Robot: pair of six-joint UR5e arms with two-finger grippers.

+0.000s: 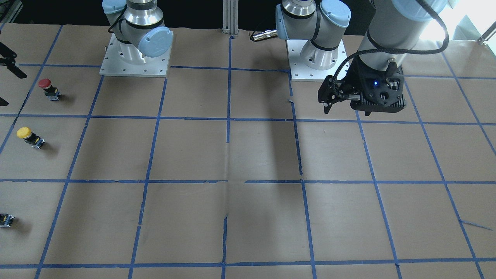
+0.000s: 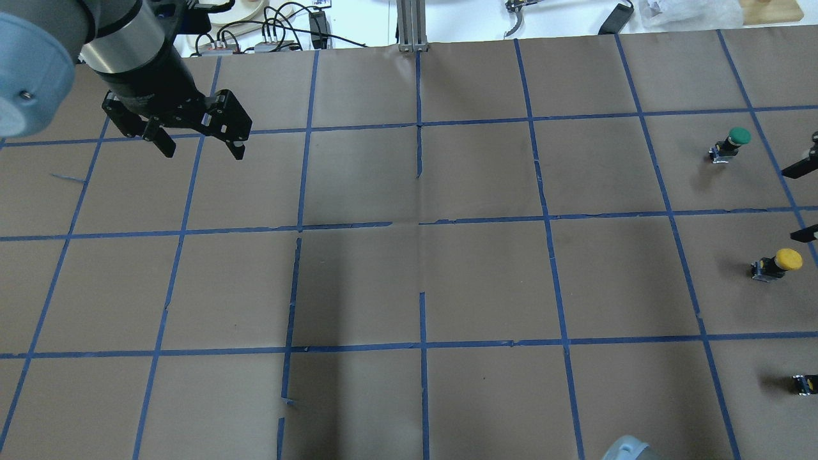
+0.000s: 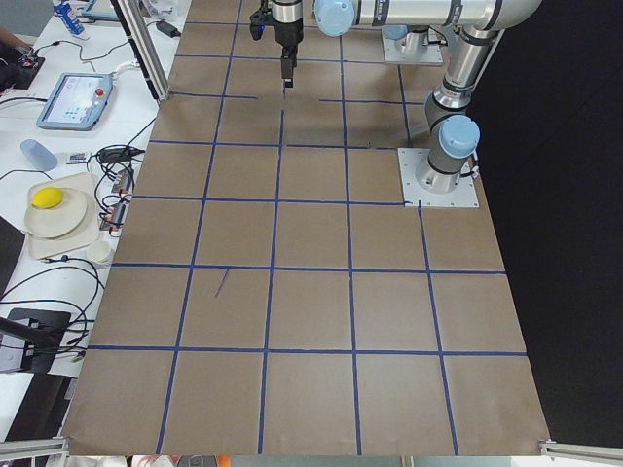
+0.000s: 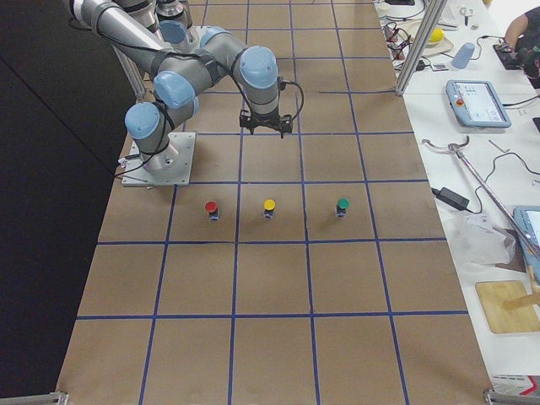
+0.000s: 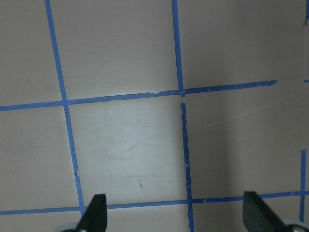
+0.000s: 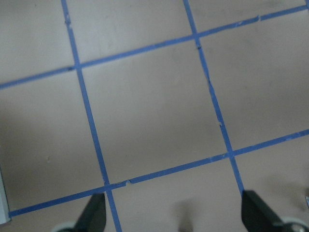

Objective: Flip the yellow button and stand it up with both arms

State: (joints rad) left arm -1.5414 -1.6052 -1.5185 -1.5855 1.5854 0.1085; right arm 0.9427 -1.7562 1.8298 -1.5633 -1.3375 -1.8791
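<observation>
The yellow button stands cap up on the brown paper near the table's end on the robot's right; it also shows in the front view and the right-side view. My right gripper hangs open and empty above the table just beyond the button, with only its black fingers in frame; its wrist view shows bare paper between the jaws. My left gripper is open and empty, high over the table's far left part, and its wrist view shows only taped paper.
A red-capped button and a green-capped button stand on either side of the yellow one. The red-capped button stands nearer the robot. Two arm base plates sit at the robot's side. Blue tape grids the paper.
</observation>
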